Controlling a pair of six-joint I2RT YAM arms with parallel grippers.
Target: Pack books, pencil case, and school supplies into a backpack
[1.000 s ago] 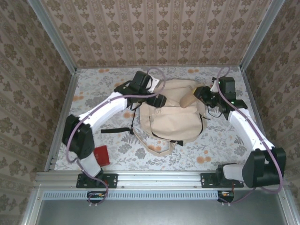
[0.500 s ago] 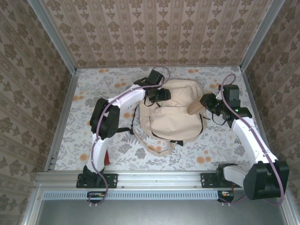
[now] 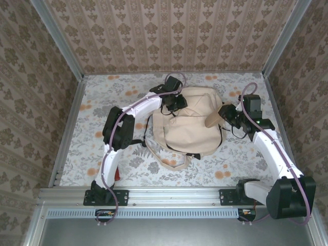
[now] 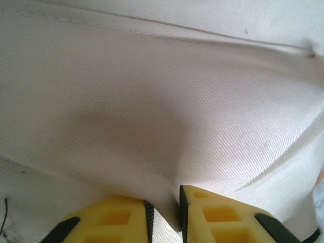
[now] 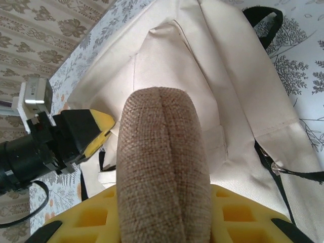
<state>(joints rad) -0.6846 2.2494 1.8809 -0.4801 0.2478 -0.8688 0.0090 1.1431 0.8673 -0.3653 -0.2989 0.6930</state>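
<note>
The cream backpack [image 3: 189, 123] lies flat mid-table. My left gripper [image 3: 176, 102] is at its upper-left edge, shut on a fold of the canvas [image 4: 167, 126] pinched between the yellow fingers [image 4: 217, 217]. My right gripper [image 3: 226, 114] hovers over the bag's right side, shut on the tan pencil case [image 3: 212, 120], which sticks out toward the bag [image 5: 212, 76]. In the right wrist view the pencil case [image 5: 162, 162] stands between the yellow fingers [image 5: 253, 217], with the left gripper [image 5: 88, 132] beyond it. A sliver of the red item [image 3: 117, 175] peeks out behind the left arm. The books are out of view.
Black-trimmed straps [image 3: 128, 142] trail left from the bag, and a beige strap loop [image 3: 177, 163] lies at its near side. Patterned walls close in the table on three sides; a metal rail [image 3: 169, 195] runs along the near edge.
The left arm has swung in from the left and its gripper has closed on the bag's upper edge. The right gripper has drawn back slightly to the right with the pencil case.
</note>
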